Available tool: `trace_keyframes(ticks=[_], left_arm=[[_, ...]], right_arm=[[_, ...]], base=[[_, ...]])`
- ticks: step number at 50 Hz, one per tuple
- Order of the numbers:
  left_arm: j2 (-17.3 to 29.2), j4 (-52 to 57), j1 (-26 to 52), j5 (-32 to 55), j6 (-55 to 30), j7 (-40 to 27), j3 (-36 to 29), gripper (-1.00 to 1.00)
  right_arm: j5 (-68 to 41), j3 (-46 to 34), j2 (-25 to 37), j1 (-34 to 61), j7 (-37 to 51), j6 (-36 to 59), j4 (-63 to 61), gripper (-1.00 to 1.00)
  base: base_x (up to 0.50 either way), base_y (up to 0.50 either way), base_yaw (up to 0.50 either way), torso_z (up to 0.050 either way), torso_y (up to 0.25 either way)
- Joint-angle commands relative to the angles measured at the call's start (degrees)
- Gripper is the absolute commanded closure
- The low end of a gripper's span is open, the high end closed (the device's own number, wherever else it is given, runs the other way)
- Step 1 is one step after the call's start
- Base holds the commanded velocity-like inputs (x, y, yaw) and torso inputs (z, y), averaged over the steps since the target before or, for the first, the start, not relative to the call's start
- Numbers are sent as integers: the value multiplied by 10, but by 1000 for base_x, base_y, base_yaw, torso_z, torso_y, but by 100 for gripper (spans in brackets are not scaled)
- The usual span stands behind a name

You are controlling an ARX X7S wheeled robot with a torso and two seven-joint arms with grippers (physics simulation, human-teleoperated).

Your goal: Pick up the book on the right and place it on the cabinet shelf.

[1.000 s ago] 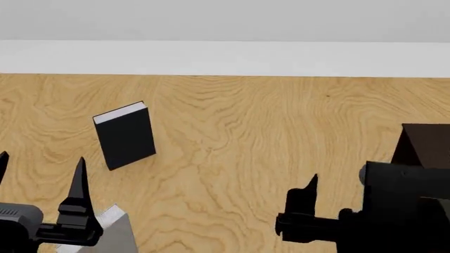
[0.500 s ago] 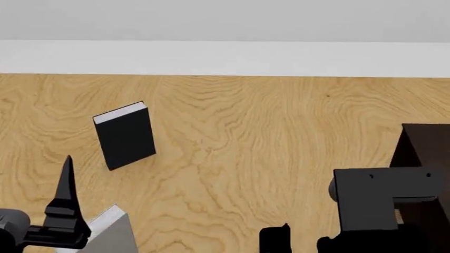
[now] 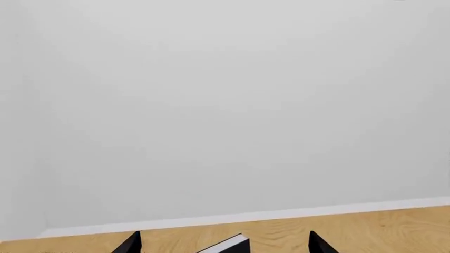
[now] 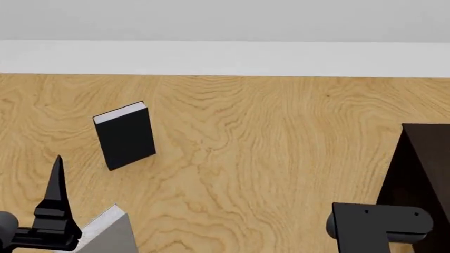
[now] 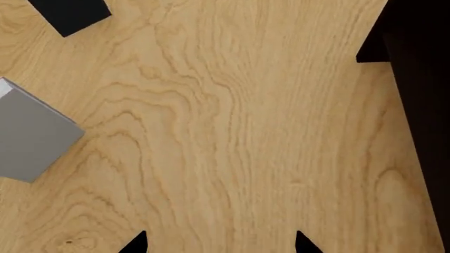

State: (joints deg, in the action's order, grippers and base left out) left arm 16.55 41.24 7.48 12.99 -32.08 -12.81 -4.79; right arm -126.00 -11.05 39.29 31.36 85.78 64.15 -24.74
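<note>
Your left pincer (image 3: 221, 246) shows only its two dark fingertips (image 3: 128, 243) at the edge of the left wrist view, spread well apart with nothing between them; the camera faces a pale wall, with the top corner of the black book (image 3: 228, 245) visible in the gap. In the head view a single left finger (image 4: 54, 197) stands upright at the lower left.

Your right pincer (image 5: 219, 243) points down at the wooden bench (image 5: 232, 132); its two tips are likewise wide apart and hold nothing. In the head view only the right arm's boxy black wrist housing (image 4: 376, 226) shows, just beside the cabinet (image 4: 418, 174).

The book (image 4: 109, 232), light grey, stands upright on the bench at the lower left of the head view, cut off by the frame edge and close to the left finger. The right wrist view shows the same grey cover (image 5: 31, 137), well apart from the right pincer's tips. The black book (image 4: 125, 135) stands farther back on the bench. The dark cabinet (image 5: 422, 89) stands at the right; its shelf cannot be made out.
</note>
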Motion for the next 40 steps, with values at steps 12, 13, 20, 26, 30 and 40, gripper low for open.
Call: trace_keyframes(ticks=[12, 13, 20, 26, 30, 40], left_arm=[[6, 2, -1, 19, -1, -1, 11, -100], [6, 2, -1, 20, -1, -1, 12, -100], [8, 7, -3, 26, -1, -3, 19, -100], [9, 5, -3, 27, 1, -4, 19, -100], [9, 5, -4, 28, 2, -5, 18, -100], [11, 4, -4, 29, 4, -6, 15, -100]], right_arm=[[-54, -48, 42, -36, 20, -57, -21, -100], [-59, -53, 45, -35, 23, -60, -24, -100], [-74, -79, 70, -29, 24, -85, -39, -100], [-78, -80, 88, -32, 19, -104, -56, -100], [-71, -80, 97, -39, 12, -109, -61, -100], [-28, -70, 92, -77, -48, -105, -42, -100]], base=[[0, 0, 0, 0, 0], [0, 0, 0, 0, 0], [0, 0, 0, 0, 0], [0, 0, 0, 0, 0], [0, 0, 0, 0, 0], [0, 0, 0, 0, 0]])
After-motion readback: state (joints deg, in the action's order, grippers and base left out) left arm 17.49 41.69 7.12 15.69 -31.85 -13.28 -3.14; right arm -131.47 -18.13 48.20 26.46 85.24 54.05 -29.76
